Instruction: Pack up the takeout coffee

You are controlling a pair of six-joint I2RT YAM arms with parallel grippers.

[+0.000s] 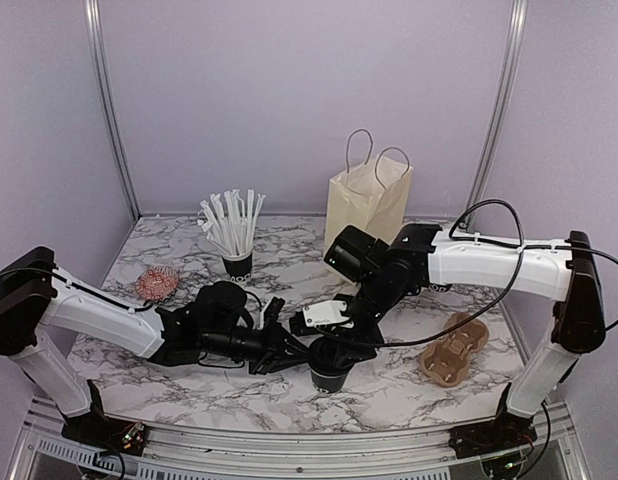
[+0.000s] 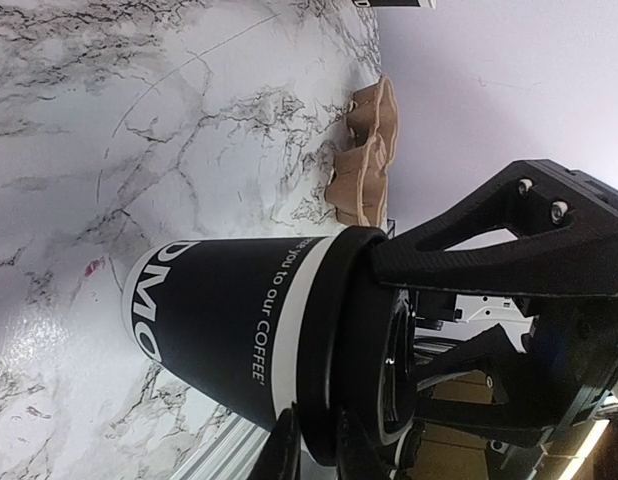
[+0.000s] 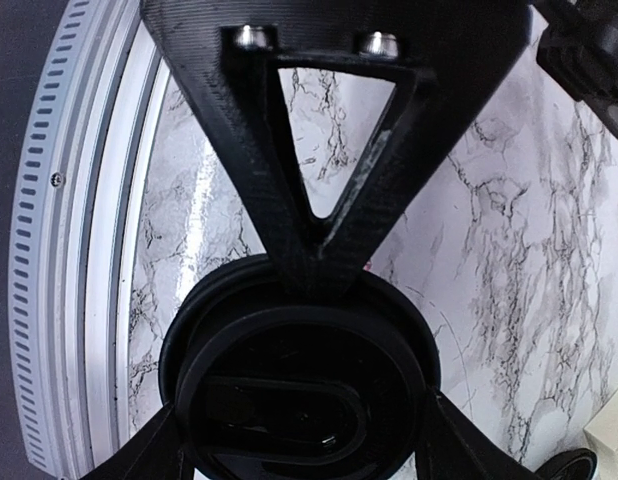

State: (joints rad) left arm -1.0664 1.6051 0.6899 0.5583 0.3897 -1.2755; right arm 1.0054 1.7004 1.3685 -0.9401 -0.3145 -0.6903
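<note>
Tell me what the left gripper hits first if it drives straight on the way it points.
The takeout coffee cup, most likely: it stands directly ahead of the left gripper, close in its wrist view, with the right gripper straddling its lid. How near is unclear.

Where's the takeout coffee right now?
Top view: the takeout coffee stands front-centre on the table, its lid between the fingers of the right gripper; left gripper just to its left, cardboard cup carrier to its right.

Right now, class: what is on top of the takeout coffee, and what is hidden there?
A black lid caps the takeout coffee, and the right end effector grips that lid from above. Whatever is inside the cup is covered by the lid.
</note>
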